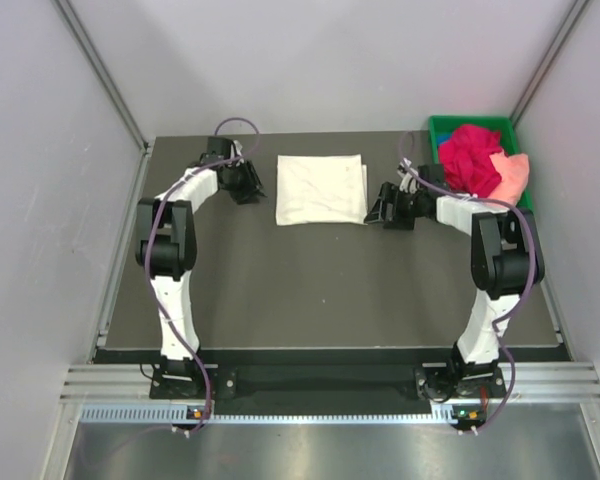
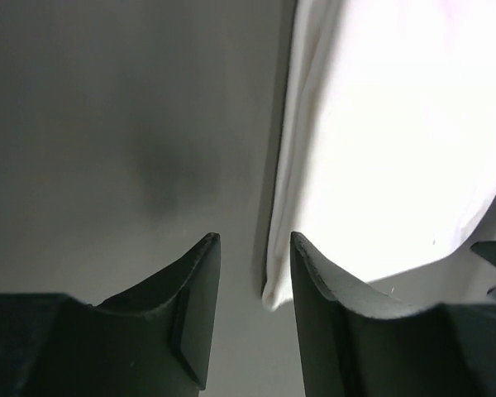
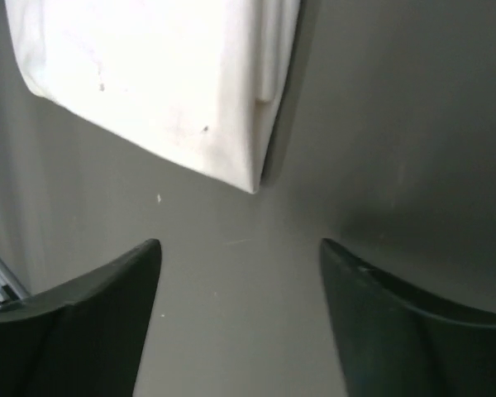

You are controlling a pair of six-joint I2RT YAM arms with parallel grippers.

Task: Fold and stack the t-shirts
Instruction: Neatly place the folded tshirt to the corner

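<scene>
Both sets of jaws stand spread and empty; left gripper [image 2: 252, 246] and right gripper [image 3: 240, 248] flank the folded cream-white t-shirt [image 1: 320, 188], so I should move in to adjust its edges.

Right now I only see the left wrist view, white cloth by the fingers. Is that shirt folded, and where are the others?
Observer: Yes, the white shirt lies folded in a flat rectangle on the table.
Operator: The others?
Observer: The red shirt and pink shirt are bunched in the green tray at the far right corner.
Operator: Right gripper?
Observer: The right gripper is open and empty, beside the white shirt's right edge.
</scene>
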